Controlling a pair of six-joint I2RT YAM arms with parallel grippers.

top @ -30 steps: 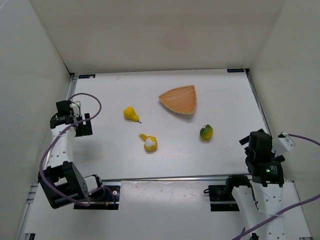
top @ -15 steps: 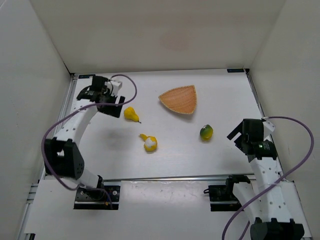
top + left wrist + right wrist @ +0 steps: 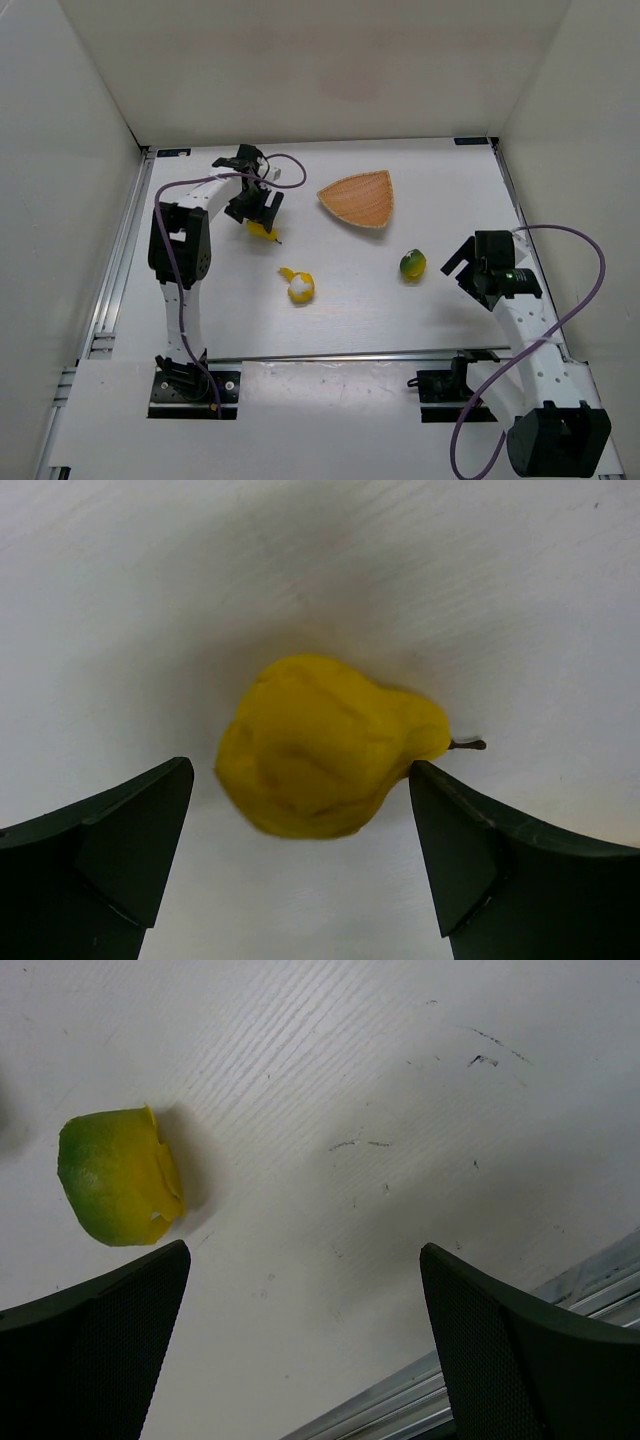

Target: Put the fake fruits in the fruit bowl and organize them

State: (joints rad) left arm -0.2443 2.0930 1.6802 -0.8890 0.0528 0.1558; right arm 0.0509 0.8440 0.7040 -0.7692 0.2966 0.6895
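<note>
The yellow pear (image 3: 263,230) (image 3: 320,745) lies on the white table left of the fruit bowl (image 3: 360,200), an empty orange-tan woven dish. My left gripper (image 3: 257,214) (image 3: 300,770) hovers open right over the pear, one finger on each side, not touching it. The green-yellow round fruit (image 3: 412,264) (image 3: 118,1175) lies below and to the right of the bowl. My right gripper (image 3: 460,264) (image 3: 305,1250) stands open just right of it, holding nothing. The yellow-and-white peeled fruit (image 3: 299,287) lies alone nearer the front.
White walls close the table in on the left, back and right. A metal rail (image 3: 350,355) (image 3: 560,1295) runs along the near edge, close under my right gripper. The left arm's purple cable (image 3: 290,172) loops above the pear.
My left arm swung from the table's left edge across to the pear. The right arm reached forward and left toward the green-yellow fruit. The fruits and bowl stayed put.
</note>
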